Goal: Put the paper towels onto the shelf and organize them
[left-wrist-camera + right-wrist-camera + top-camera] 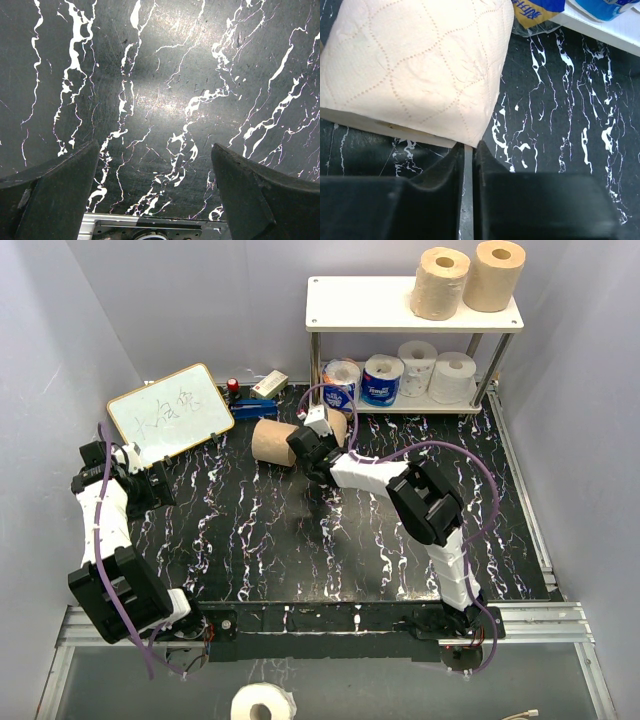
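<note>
One tan roll [420, 65] at the right hand [468, 150]

The roll lies on its side near the far edge of the table [300, 540], just before the left end of the shelf [360, 302]. The right hand's fingers are pressed almost together at the roll's lower corner; whether paper is caught between them I cannot tell. The left hand [155, 190] is spread over bare table near the left edge. The roll looks light, soft and easily crushed, so a corner pinch may tear it. A grip across the body or through the core seems safer.
</note>
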`<move>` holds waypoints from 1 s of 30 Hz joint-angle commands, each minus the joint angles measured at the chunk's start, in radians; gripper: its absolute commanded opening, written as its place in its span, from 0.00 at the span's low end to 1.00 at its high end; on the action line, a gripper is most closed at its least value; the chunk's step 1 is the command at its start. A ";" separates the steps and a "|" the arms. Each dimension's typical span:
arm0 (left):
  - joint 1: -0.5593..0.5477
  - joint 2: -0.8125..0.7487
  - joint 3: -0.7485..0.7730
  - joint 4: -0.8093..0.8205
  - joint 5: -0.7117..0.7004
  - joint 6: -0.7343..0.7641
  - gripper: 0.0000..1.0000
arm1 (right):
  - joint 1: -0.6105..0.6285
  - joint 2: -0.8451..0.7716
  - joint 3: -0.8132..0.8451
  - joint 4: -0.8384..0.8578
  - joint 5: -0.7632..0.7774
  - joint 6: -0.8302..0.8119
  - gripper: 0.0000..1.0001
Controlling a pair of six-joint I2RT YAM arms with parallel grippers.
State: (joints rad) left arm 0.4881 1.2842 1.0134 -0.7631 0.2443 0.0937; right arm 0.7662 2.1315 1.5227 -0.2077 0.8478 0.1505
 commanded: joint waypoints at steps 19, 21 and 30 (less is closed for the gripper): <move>0.004 0.002 -0.002 -0.011 0.010 0.008 0.93 | -0.039 -0.273 -0.125 0.038 -0.146 0.106 0.00; 0.004 0.001 -0.002 -0.010 0.012 0.009 0.93 | -0.039 -0.306 -0.143 0.024 -0.170 0.131 0.00; 0.004 0.001 -0.003 -0.010 0.016 0.011 0.93 | -0.029 -0.414 -0.222 -0.095 -0.212 0.208 0.00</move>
State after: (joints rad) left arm 0.4881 1.2881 1.0134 -0.7631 0.2447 0.0940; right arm 0.7311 1.7813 1.3193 -0.2405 0.6563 0.2985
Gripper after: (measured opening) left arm 0.927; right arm 0.005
